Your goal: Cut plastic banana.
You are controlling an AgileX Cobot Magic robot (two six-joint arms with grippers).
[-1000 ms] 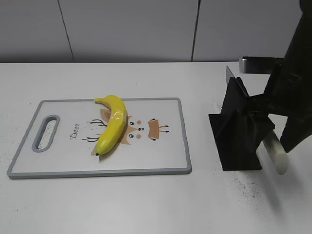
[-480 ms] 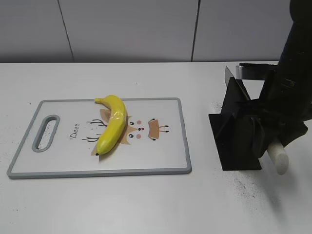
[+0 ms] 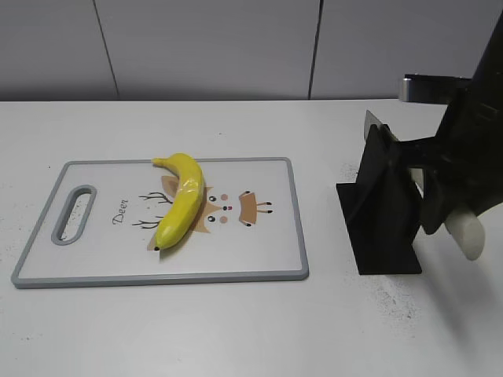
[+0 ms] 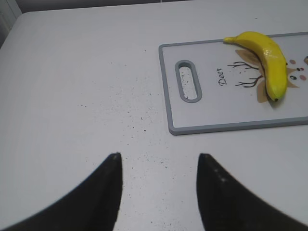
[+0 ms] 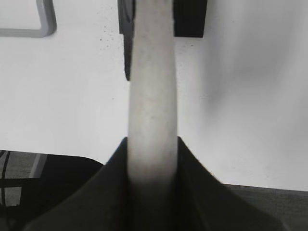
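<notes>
1. Step in hand: knife retrieval. Right gripper (image 5: 151,159) clamped on white knife handle (image 5: 151,96) at black stand (image 3: 383,206).
2. Left gripper (image 4: 159,190) apart, idle.
3. Plastic banana (image 3: 182,200) on cutting board (image 3: 259,243), at nine o'clock from stand.
4. Next, by judgement: draw blade clear, carry toward nine o'clock, cross banana's middle.

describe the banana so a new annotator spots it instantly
Find the grey-rimmed cutting board on the white table, left of the black knife stand. On its deer print lies the plastic banana, the only glossy bright-yellow curved thing, dark tip toward the front edge.
</notes>
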